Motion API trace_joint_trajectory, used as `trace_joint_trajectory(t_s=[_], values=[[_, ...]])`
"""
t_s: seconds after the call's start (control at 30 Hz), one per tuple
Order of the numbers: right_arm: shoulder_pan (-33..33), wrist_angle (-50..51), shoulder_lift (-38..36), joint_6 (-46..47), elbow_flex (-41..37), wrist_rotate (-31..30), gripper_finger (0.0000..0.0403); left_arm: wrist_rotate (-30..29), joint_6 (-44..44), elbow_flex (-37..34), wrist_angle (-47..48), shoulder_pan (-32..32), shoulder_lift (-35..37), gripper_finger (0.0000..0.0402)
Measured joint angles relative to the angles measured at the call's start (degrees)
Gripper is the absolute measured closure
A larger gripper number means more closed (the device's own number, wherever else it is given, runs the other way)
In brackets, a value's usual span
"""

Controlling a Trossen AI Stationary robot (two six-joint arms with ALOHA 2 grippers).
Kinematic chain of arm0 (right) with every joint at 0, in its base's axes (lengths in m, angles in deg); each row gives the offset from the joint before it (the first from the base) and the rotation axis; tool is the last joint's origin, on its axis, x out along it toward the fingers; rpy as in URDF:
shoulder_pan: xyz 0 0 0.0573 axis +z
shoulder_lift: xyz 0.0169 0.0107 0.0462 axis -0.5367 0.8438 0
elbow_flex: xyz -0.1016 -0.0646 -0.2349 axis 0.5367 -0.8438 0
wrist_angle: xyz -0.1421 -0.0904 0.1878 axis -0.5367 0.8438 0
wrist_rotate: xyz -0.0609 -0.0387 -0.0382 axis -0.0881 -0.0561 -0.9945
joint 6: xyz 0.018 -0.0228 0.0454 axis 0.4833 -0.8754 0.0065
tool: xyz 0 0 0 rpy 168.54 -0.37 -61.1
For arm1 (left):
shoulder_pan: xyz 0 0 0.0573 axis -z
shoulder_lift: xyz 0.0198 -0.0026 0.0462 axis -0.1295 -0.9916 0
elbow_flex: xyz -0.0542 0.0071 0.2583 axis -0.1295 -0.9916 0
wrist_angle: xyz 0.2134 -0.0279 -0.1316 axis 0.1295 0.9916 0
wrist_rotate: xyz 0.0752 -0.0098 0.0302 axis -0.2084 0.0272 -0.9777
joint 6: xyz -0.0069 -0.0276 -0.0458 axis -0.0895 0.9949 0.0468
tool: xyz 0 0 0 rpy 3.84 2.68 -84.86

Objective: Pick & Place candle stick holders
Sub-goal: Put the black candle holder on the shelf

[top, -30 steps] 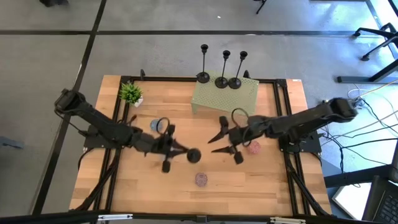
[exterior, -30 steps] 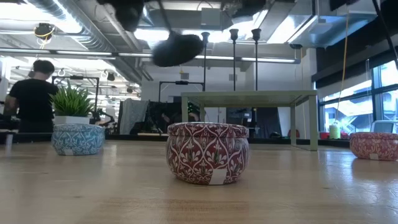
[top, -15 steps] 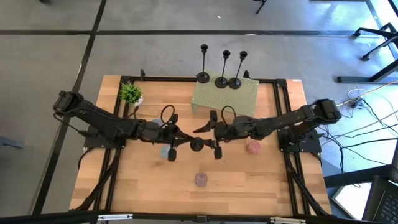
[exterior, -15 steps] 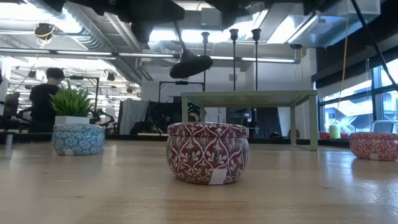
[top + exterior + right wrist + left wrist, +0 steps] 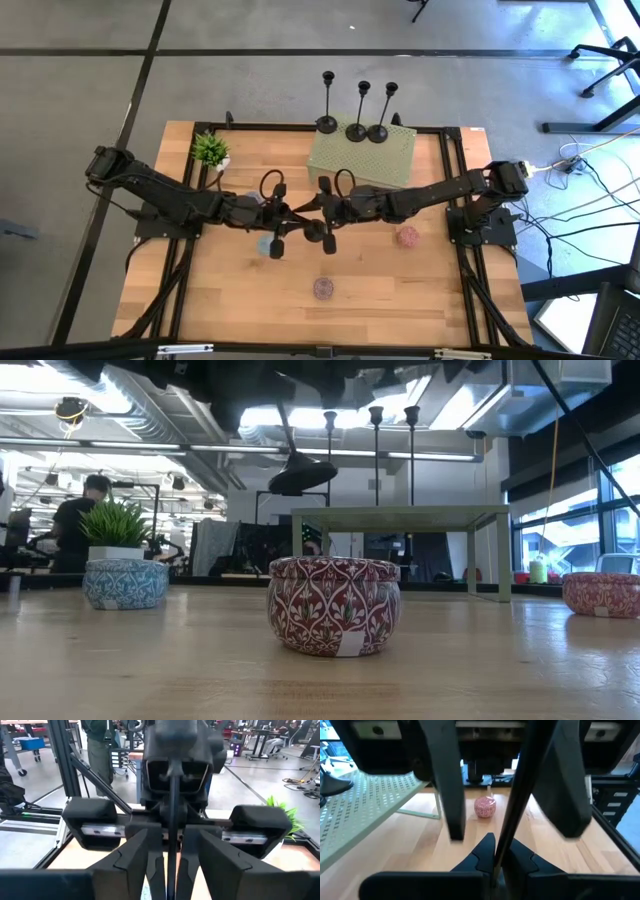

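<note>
Hands have met mid-table: left hand (image 5: 292, 213) clamps one candle stick holder (image 5: 314, 224), right hand is closing on it

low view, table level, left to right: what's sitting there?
Potted plant → blue patterned tin → red patterned tin → green perforated stand with three candle stick holders on top → second red tin at the right edge.
</note>
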State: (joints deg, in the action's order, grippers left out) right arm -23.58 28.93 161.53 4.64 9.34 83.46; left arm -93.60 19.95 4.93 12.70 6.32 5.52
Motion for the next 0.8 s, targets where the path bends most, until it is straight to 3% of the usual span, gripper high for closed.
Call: trace_joint_trajectory(t_s=[0.37, 0.8], values=[[-0.40, 0.08, -0.11, -0.02, 0.04, 0.20, 0.0357, -0.50, 0.50, 0.00, 0.87, -0.04, 0.00, 0.0386], [-0.44, 0.11, -0.09, -0.01, 0.04, 0.17, 0.0364, -0.56, 0.50, 0.00, 0.91, -0.05, 0.00, 0.0376]])
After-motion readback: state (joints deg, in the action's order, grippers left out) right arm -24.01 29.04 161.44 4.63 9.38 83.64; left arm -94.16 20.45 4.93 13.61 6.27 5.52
